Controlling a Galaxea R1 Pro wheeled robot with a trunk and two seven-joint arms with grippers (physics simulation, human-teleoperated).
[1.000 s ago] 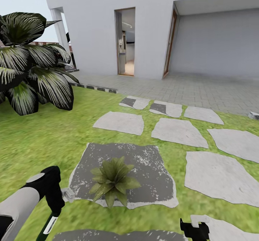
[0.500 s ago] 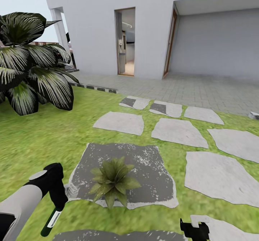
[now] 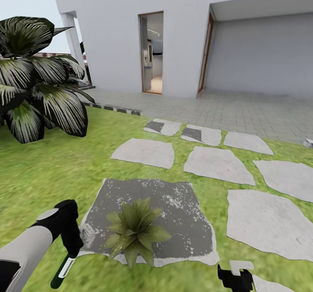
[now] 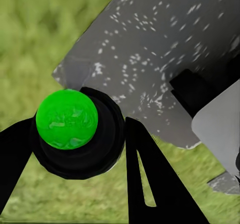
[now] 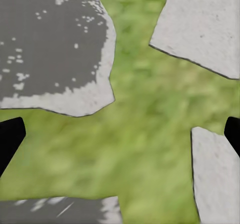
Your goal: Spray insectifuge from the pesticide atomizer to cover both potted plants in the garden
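Left gripper (image 3: 69, 257): closed around the pesticide atomizer (image 3: 62, 271), which is held over the lawn (image 3: 39, 174) just off the near left corner of the dark stepping stone (image 3: 174, 222); in the left wrist view the black fingers (image 4: 155, 184) are seen on either side of the bottle's round dark end with its bright green centre (image 4: 67, 119).
Right gripper (image 3: 235, 279): fingers spread wide, nothing between them, hanging over grass between stones.
House (image 3: 182, 31): white walls, an open doorway and a recessed bay, set behind grey paving at the lawn's far edge.
Striped shrub (image 3: 37, 74): large, dark leaves with pale stripes, at the lawn's far left.
Stepping stones (image 3: 217, 163): pale flat slabs spread across the grass to the right.
Potted plant (image 3: 134, 231): a green rosette standing at the near edge of the dark speckled stone, just beside the atomizer.
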